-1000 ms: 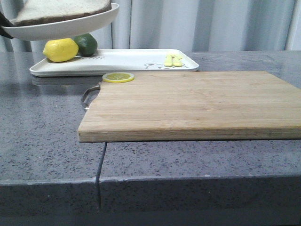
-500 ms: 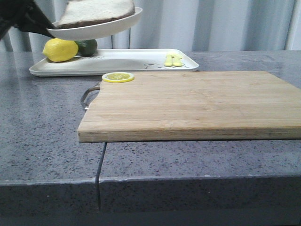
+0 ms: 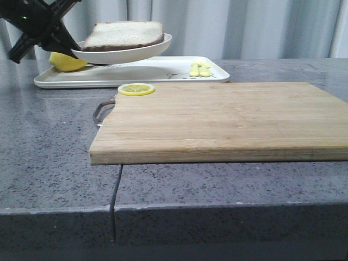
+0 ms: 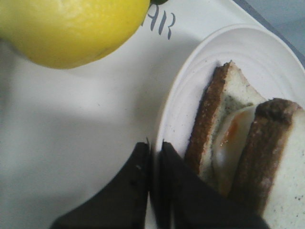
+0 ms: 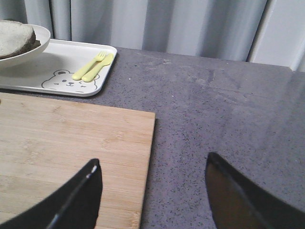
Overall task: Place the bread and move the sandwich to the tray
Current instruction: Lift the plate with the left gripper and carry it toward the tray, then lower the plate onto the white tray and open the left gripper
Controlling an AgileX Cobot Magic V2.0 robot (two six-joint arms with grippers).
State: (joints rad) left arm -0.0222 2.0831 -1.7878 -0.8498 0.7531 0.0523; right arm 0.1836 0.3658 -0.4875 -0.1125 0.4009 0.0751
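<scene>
grey counter (image 3: 49, 141), tray (image 3: 157, 70), cutting board (image 3: 228, 119)

A lemon (image 3: 64, 62) crowds the tray (image 3: 157, 72); the cutting board (image 3: 228, 119) lies open.

A staged kitchen counter: speckled grey stone worktop (image 3: 54, 157), bamboo cutting board (image 3: 223, 119), pale curtain (image 3: 244, 27) behind.

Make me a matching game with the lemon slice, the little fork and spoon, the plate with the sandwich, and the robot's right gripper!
Things:
1. lemon slice
2. fork and spoon
3. sandwich on its plate
4. right gripper

Places or states:
A. lying on the white tray
B. held above the tray by the left gripper
C. on a corner of the cutting board
D. open, holding nothing

Pairs: 1-C, 2-A, 3-B, 4-D
</scene>
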